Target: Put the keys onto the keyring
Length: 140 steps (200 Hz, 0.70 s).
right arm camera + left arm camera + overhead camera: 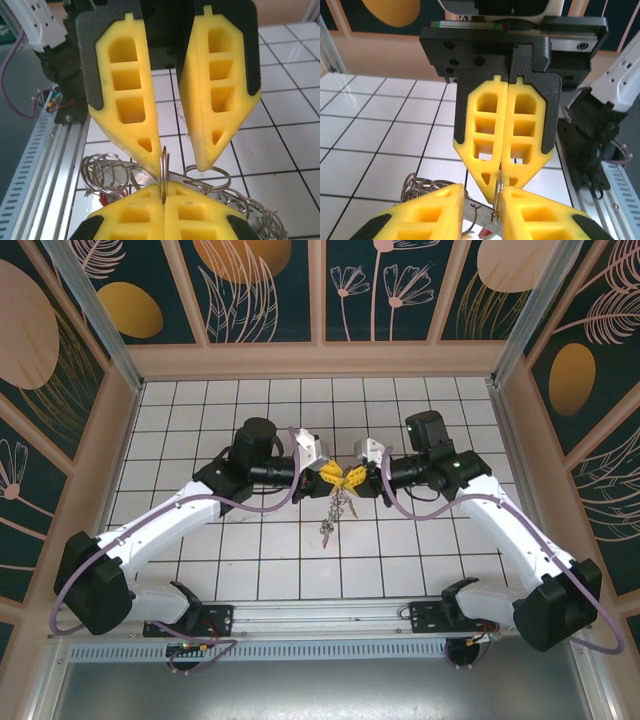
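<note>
At centre of white-tiled desk [250, 570], top view: both arms meet tip to tip, L arm in from 8 o'clock, R arm in from 4 o'clock.

Item 1 – right gripper [164, 192]: yellow fingers pressed together, pinching the keyring [163, 162] by a thin upright metal loop at the very tips. Same pinch seen from L wrist view.

Item 2 – left gripper [178, 167]: fingers spread, clear gap btwn tips. Tips sit either side of the pinched loop. The 9 o'clock tip is just beside it, the 3 o'clock tip apart. Contact at the nearer tip: can't tell.

Item 3 – keyring: held up btwn the two grippers. A bunch of silvery wire loops [107, 170] fans out to 9 and 3 o'clock below the left gripper's tips, R wrist view.

Item 4 – keys [330, 525]: hang w/ the silvery bundle at 6 o'clock from the grippers, top view. Whether the lowest end touches the desk: can't tell. A small red bit [106, 197] shows under the loops at 8 o'clock, R wrist view. Qty not readable.
</note>
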### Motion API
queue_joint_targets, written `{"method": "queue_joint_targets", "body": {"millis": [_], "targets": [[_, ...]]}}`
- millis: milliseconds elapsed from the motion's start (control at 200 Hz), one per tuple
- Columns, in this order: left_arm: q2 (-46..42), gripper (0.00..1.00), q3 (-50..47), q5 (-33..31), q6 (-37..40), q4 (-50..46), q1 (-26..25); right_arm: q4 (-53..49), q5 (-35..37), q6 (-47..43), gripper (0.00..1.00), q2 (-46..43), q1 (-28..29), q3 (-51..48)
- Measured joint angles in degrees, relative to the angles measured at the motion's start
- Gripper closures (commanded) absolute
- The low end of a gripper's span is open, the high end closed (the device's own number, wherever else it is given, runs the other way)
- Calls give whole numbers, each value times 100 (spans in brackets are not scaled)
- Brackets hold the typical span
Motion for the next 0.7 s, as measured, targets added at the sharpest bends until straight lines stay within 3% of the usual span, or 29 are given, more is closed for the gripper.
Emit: {"method": "queue_joint_targets", "body": {"millis": [290, 430, 536, 701], "targets": [[-42, 56, -11, 245, 175, -251, -31, -157, 404, -57, 100, 83, 155, 4], [-133, 57, -31, 330, 175, -254, -33, -149, 468, -57, 100, 83, 155, 4], [-107, 65, -7, 315, 249, -398, -33, -149, 468, -57, 100, 83, 157, 4], [59, 64, 214, 42, 365, -706, -33, -122, 466, -57, 100, 83, 166, 4]]}}
